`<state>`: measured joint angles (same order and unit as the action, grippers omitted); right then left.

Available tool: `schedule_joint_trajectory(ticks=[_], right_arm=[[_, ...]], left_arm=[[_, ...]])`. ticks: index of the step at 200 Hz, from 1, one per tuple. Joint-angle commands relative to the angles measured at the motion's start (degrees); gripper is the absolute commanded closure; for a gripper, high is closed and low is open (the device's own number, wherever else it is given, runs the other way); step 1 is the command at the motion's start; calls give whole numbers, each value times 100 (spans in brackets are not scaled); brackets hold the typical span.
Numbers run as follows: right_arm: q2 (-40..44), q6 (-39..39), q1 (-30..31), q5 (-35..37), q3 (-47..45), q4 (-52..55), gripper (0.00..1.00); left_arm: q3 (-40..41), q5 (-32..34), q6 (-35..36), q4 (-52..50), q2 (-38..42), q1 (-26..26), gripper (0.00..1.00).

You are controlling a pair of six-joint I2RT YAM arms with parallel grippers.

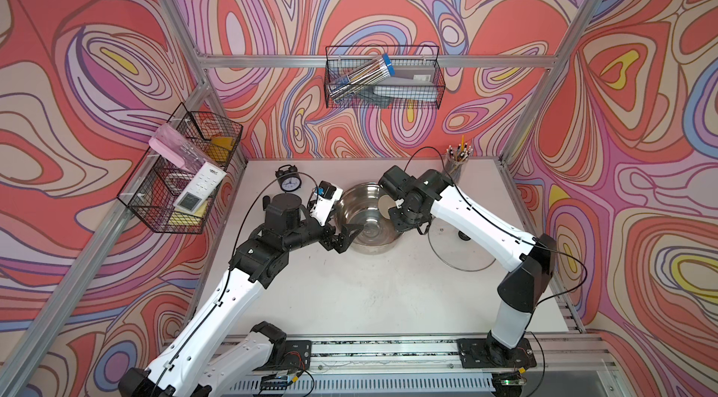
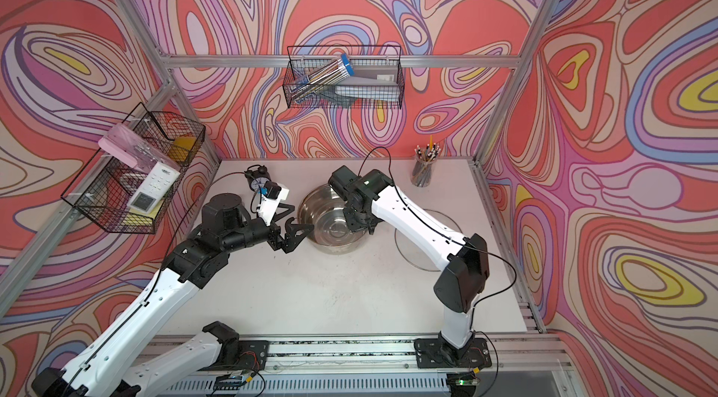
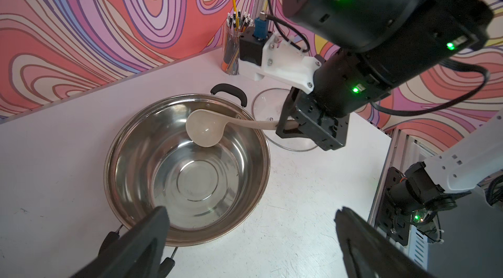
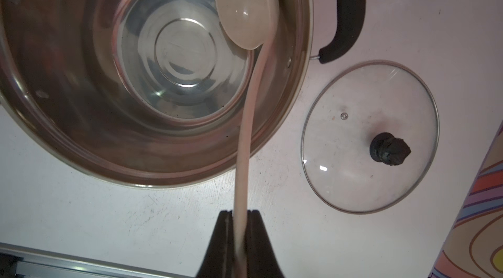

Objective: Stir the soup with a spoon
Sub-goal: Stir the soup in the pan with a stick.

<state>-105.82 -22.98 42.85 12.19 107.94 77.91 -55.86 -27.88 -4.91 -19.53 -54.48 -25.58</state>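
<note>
The spoon [image 4: 246,10] is being gripped by the right end effector [image 4: 240,214], its bowl inside the pot [image 4: 81,140]; the left end effector [image 3: 250,214] is being held wide beside the rim.

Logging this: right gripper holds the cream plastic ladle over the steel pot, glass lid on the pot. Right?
No: the right wrist view shows the glass lid on the table beside the steel pot. The right gripper holds the cream plastic ladle over it.
</note>
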Motion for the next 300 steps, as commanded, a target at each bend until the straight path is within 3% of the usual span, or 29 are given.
schedule_joint_trajectory(ticks=[1,39,77,143,217,300], right_arm=[[-363,151,-5,-147,440,-98,100],[-666,127,54,-768,843,-262,100],[-642,127,381,-845,838,-232,100],[226,-133,749,-894,-299,-379,100],[1013,-332,597,-158,-1279,-118,100],[122,256,-44,-215,-194,-259,100]], left_arm=[[-33,32,16,158,7,-37,1],[-17,15,-2,142,17,-35,1],[-20,16,-19,155,16,-39,1],[-4,2,-62,156,25,-40,1],[22,-20,-159,240,-10,-39,1],[-74,12,-28,234,-129,-37,1]])
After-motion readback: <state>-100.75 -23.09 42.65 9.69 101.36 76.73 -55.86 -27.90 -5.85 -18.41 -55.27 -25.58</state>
